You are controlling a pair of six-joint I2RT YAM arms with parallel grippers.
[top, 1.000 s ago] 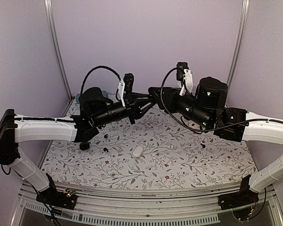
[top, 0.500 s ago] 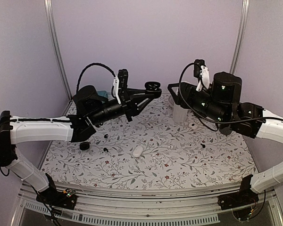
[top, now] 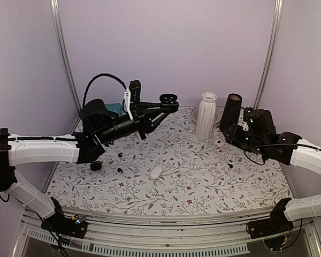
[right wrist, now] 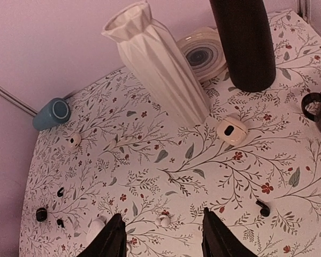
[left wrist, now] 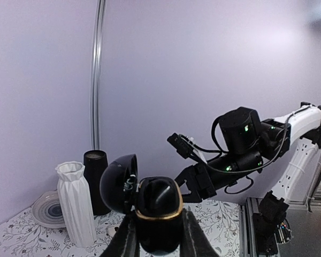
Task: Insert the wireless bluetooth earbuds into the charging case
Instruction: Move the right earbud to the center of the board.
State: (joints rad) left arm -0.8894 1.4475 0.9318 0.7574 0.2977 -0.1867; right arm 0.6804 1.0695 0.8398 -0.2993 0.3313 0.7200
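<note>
Arms reach in from both sides in the top view. The left tool is raised above the far centre of the surface, clamped on one black charging case whose lid is swung open. The right arm ends at the far right, beside one black cylinder. Three black earbuds lie loose on the surface: two close together at the near left, one at the near right, all well apart from the held case. One white ribbed vase stands far centre, one blue cup far left, and one closed white case lies near the middle.

From the left wrist, two fingers pinch the charging case's lower half, which bears a gold band. Whether any bud sits inside cannot be told. Vase, cylinder and one plate stand beyond it.

From the right wrist, the right tool is spread wide, gripping nothing, above the surface. One earbud lies to the right, two to the left next to one round black piece. One open white case lies just near of the vase.
</note>
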